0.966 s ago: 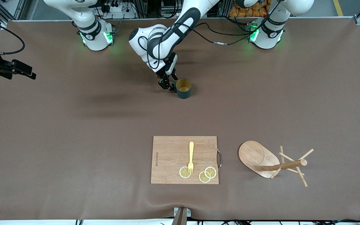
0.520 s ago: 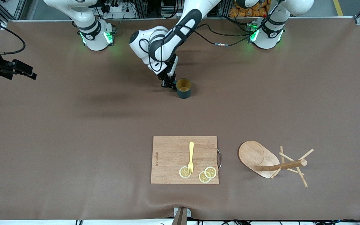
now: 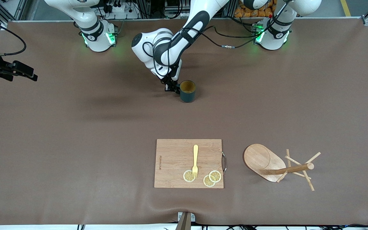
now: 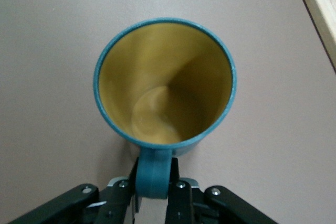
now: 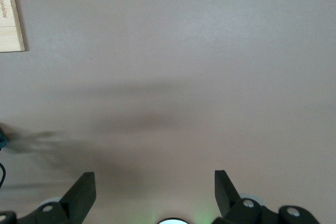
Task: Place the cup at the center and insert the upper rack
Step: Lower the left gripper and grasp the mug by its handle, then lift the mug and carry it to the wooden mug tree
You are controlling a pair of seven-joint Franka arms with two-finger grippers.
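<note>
The dark teal cup (image 3: 187, 91) with a mustard-yellow inside stands upright on the table, farther from the front camera than the cutting board. My left gripper (image 3: 172, 87) is down beside it, shut on the cup's handle (image 4: 154, 174), with one finger on each side of it. The cup's mouth fills the left wrist view (image 4: 165, 82). The wooden mug tree (image 3: 267, 163) stands upright toward the left arm's end of the table, its upper rack pegs (image 3: 306, 174) near the post's tip. My right gripper (image 3: 30, 76) waits open and empty, raised at the right arm's end; its fingers show apart in the right wrist view (image 5: 155, 179).
A rectangular wooden cutting board (image 3: 171, 159) lies near the front edge, beside the mug tree. It carries a yellow fork (image 3: 195, 161) and three lemon slices (image 3: 209, 180). Its corner shows in the left wrist view (image 4: 323, 9) and in the right wrist view (image 5: 8, 14).
My left gripper has shifted slightly beside the cup and its fingers have closed on the handle. The cup has stayed in place. The right arm has not moved.
</note>
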